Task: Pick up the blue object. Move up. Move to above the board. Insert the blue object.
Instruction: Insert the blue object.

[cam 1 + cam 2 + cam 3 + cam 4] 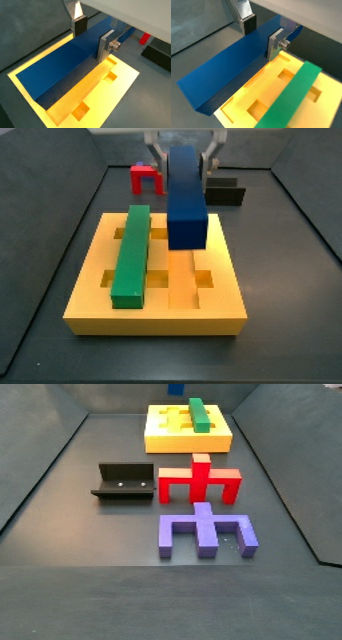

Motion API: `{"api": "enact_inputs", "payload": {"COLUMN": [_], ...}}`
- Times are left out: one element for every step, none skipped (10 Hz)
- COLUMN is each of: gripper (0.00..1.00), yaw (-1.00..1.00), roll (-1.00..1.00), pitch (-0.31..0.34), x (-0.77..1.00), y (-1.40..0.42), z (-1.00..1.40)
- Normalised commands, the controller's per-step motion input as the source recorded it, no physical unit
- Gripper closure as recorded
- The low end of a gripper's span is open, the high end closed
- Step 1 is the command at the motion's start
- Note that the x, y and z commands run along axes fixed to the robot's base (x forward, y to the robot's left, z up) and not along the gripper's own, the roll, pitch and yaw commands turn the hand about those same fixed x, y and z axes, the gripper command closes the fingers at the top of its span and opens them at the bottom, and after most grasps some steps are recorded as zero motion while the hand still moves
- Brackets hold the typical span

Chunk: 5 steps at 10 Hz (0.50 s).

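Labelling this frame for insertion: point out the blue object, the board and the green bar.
blue object (186, 203): side view, its broad side face.
board (154, 317): side view, its yellow front wall.
green bar (131, 258): side view, its top face.
gripper (93, 34): wrist view, between the fingertips, clamping the blue object.

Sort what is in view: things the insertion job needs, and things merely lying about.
In the job:
- blue object, clamped in the gripper above the board
- board, yellow

Lying about:
- green bar, lying on the board
- red branched block
- purple branched block
- fixture
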Motion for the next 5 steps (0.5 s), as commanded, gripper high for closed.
{"api": "enact_inputs", "payload": {"gripper": [1.0, 1.0, 1.0, 1.0, 1.0], "yaw": [0.11, 0.13, 0.09, 0.08, 0.0], "roll": [0.15, 0.1, 0.09, 0.07, 0.02], "pitch": [-0.01, -0.011, -0.007, -0.017, -0.031], "x": [0.07, 0.0, 0.0, 0.0, 0.13], "y": [0.0, 0.0, 0.0, 0.0, -0.1], "z": [-0.76, -0.74, -0.65, -0.64, -0.62]}}
